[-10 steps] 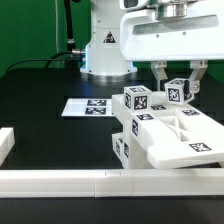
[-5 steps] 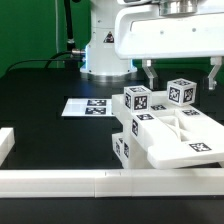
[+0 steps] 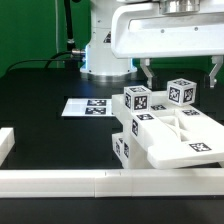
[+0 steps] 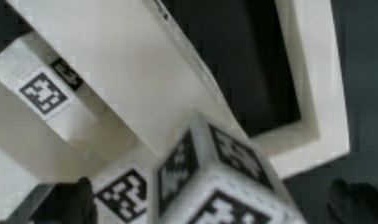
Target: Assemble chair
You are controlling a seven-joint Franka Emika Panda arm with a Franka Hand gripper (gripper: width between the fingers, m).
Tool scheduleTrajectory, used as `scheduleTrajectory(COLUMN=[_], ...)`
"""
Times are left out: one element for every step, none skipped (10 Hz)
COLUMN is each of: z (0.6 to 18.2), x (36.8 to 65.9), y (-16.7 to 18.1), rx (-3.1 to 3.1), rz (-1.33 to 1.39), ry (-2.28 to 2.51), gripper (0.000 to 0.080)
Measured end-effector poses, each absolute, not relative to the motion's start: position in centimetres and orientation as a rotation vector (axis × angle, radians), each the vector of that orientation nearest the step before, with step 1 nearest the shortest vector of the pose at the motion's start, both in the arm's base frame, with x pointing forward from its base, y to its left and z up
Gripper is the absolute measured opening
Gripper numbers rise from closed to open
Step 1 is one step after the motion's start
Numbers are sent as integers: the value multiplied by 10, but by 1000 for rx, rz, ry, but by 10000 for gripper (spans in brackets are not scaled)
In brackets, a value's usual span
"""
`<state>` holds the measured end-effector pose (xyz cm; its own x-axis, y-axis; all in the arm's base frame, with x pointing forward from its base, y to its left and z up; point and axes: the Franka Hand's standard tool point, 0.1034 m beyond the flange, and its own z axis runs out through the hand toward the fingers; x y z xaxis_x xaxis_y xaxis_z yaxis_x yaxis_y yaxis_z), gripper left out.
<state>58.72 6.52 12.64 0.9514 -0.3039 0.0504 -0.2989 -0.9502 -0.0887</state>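
The white chair parts stand grouped at the exterior view's right. A flat frame point(image 3: 188, 128) lies on a blocky tagged seat point(image 3: 128, 148). One tagged cube point(image 3: 137, 100) stands at the group's back left and a second cube point(image 3: 181, 92) sits on the frame's far side. My gripper point(image 3: 180, 70) is open just above this second cube, with a finger on each side and clear of it. In the wrist view the cube point(image 4: 195, 185) fills the space between my dark fingers point(image 4: 61, 200), with the frame point(image 4: 257, 100) behind it.
The marker board point(image 3: 88, 106) lies flat on the black table to the left of the parts. A long low white border rail point(image 3: 90, 181) runs along the front edge, with a short piece point(image 3: 5, 145) at the left. The robot base point(image 3: 100, 50) stands behind.
My fingers have spread apart from close around the second cube to wide open, letting it go. The cube stays in place on the frame.
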Motion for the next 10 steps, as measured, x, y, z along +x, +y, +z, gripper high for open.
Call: scheduleTrajectory(z=[131, 133, 133, 133, 133, 134, 135, 134, 134, 134], x=[589, 588, 588, 588, 589, 589, 590, 590, 590, 590], y=[62, 64, 63, 63, 64, 68, 72, 70, 68, 68], rx=[-3021, -3008, -3013, -3017, -3020, -3048, -3075, -3076, -3079, -3074], rz=[-32, 16, 5, 4, 3, -8, -21, -23, -25, -28], ry=[450, 513, 491, 464, 443, 265, 26, -27, -124, -234], gripper=[649, 649, 649, 649, 649, 649, 649, 649, 649, 649])
